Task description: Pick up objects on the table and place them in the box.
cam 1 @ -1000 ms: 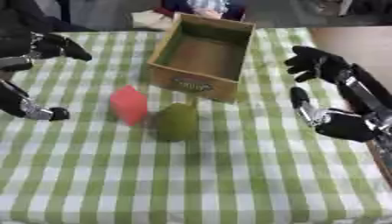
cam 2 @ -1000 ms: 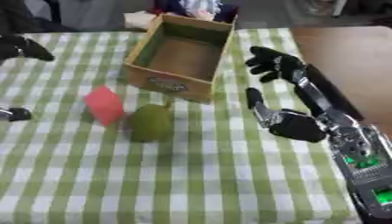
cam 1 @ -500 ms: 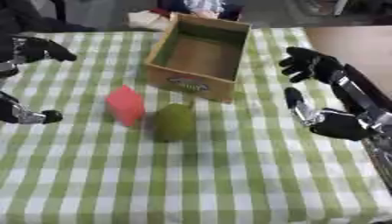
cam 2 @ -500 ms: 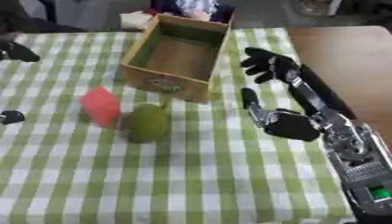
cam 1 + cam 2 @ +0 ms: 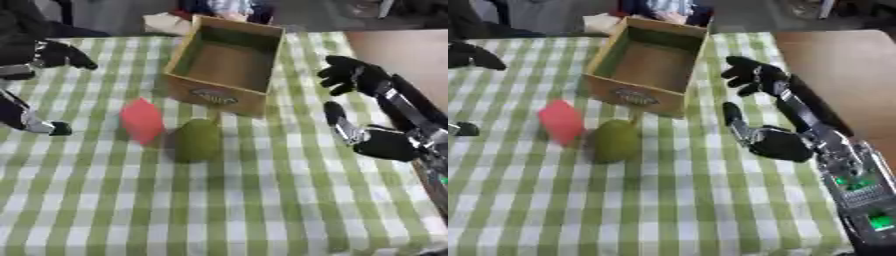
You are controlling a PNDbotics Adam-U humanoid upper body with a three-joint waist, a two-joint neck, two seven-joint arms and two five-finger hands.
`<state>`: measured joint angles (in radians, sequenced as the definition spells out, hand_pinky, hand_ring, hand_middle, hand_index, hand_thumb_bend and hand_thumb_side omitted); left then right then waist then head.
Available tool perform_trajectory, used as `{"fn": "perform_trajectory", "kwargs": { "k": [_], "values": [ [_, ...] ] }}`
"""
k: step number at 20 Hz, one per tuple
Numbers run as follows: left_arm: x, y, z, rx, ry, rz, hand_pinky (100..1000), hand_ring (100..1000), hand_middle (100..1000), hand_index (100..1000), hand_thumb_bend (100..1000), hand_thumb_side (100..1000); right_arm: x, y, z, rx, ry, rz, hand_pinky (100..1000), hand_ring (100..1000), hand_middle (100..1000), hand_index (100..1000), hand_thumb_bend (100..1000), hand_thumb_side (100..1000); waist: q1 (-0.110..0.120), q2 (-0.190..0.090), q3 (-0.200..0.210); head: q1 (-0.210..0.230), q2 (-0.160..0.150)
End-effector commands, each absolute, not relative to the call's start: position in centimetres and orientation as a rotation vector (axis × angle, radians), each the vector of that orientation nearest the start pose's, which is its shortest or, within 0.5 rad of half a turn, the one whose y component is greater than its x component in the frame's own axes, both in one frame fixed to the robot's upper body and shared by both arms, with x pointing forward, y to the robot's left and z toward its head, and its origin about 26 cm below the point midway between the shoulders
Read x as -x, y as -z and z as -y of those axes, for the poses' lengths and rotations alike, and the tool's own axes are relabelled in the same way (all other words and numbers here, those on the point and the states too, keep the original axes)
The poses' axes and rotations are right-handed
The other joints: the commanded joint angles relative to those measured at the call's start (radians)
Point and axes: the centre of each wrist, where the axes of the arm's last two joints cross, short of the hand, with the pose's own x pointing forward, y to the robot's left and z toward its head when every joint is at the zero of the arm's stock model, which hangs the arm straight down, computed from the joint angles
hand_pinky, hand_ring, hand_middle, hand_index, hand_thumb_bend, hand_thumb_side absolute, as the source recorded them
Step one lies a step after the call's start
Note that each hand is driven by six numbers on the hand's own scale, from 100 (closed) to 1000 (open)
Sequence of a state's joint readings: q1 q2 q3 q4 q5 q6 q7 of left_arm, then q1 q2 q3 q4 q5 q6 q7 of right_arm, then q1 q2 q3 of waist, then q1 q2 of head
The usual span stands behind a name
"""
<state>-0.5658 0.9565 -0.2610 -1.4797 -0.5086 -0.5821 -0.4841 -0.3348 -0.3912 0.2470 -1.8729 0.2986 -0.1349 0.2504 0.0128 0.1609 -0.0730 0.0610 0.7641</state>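
Checked cloth (image 5: 262, 200) | right hand (image 5: 776, 142) fingers spread | left hand (image 5: 35, 55) cropped, apparently open

We count: one cardboard box (image 5: 229, 65), 12 o'clock; one red block (image 5: 142, 120), 9 o'clock; one green pear (image 5: 198, 140), centre; one checked tablecloth (image 5: 262, 200).

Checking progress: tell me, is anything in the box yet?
No, the box is empty; the pear sits on the tablecloth.
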Motion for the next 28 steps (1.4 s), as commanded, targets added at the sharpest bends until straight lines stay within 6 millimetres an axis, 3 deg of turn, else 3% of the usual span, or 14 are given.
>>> {"fn": "perform_trajectory", "kwargs": {
  "k": [1,11,18,28],
  "values": [
    [-37.8,-23.8,-37.4,0.993,-2.88,-1.971,794,819,831,951,583,458,-31.5,-17.0,21.8,0.183,-1.132,2.129,722,790,795,970,100,490,0.001,-0.016,0.0,0.003,-0.004],
    [-39.9,-22.6,-35.8,0.892,-2.977,-1.784,793,837,847,956,605,417,-31.5,-17.0,21.7,0.177,-1.136,2.126,722,790,792,970,100,490,0.001,-0.019,0.001,0.004,-0.005],
    [-40.6,-22.4,-35.0,0.905,-2.947,-1.703,808,873,881,972,607,343,-31.5,-16.9,21.8,0.177,-1.135,2.123,722,790,792,970,100,491,0.003,-0.019,-0.001,0.002,-0.005],
    [-42.0,-21.8,-33.2,0.899,-2.893,-1.654,816,890,895,980,618,332,-31.5,-16.9,21.7,0.17,-1.132,2.125,721,790,791,970,100,492,0.006,-0.018,-0.007,0.004,-0.009]
  ]
}}
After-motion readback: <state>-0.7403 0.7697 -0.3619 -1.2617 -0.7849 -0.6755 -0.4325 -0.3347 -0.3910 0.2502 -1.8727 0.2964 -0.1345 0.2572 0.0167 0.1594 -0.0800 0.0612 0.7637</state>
